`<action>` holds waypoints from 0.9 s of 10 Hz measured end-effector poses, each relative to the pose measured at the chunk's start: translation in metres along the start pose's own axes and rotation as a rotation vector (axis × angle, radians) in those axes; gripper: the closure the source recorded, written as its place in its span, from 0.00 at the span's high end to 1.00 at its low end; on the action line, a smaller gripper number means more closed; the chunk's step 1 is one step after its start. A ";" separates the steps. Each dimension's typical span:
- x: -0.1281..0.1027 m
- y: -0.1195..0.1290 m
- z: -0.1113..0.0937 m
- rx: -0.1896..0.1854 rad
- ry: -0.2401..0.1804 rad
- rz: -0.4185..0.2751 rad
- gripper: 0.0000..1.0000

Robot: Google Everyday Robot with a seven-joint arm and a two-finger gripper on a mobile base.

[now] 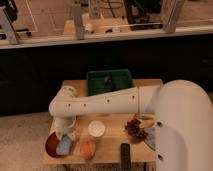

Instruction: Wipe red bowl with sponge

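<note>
The wooden table (111,144) carries the red bowl (51,144) at its front left corner, right beneath the gripper (65,139). Just right of the gripper lies a small orange round object (88,148), with a white cup (96,129) behind it. Farther right are a dark flat remote (125,155) and a brown clustered lump (135,128). A green bin (109,82) stands well behind the gripper.

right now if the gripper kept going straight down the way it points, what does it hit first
The gripper points down over the red bowl. It would probably meet the bowl first, just beneath it; whether they touch yet is unclear.
</note>
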 end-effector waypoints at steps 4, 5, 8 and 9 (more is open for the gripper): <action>0.010 -0.029 0.005 0.024 -0.001 -0.064 0.00; 0.012 -0.037 0.007 0.028 -0.002 -0.078 0.00; 0.011 -0.057 0.016 0.032 -0.019 -0.131 0.00; 0.008 -0.061 0.019 0.032 -0.029 -0.149 0.00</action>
